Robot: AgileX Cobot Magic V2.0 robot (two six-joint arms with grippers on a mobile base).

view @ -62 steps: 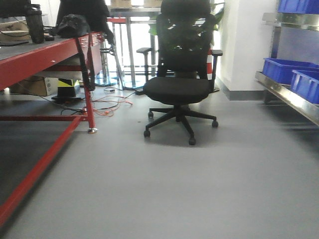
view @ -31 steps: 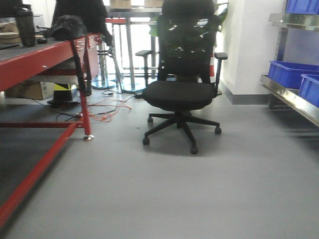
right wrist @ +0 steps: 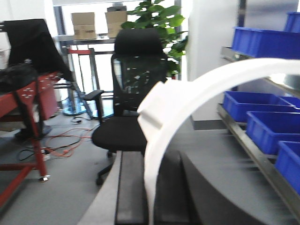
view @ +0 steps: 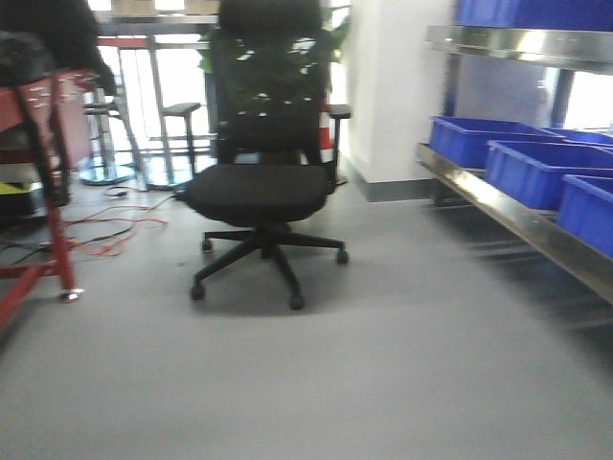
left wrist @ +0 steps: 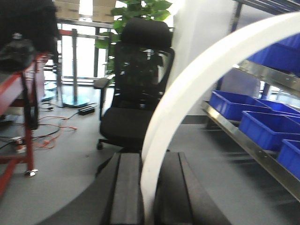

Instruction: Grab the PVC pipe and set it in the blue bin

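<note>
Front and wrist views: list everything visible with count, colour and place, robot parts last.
office chair: one, black, mid-floor ahead.
blue bins: at least four, blue, right-hand shelves.
shelf rack: one, steel, right side.
workbench: one, red, left.
cables: orange, floor by workbench.
plant: one, green, behind chair.
cardboard boxes: two, brown, high behind chair.
PVC pipe: white, curved, in both wrist views; one or two, cannot tell.
left gripper: black, jaws closed on pipe.
right gripper: black, jaws closed on pipe.

Open floor (view: 412, 326) lies ahead of me between the chair (view: 257, 187) (castors splayed) and the shelf (view: 508, 203) of bins (view: 476, 140); a workbench (view: 57, 240) blocks the left.
</note>
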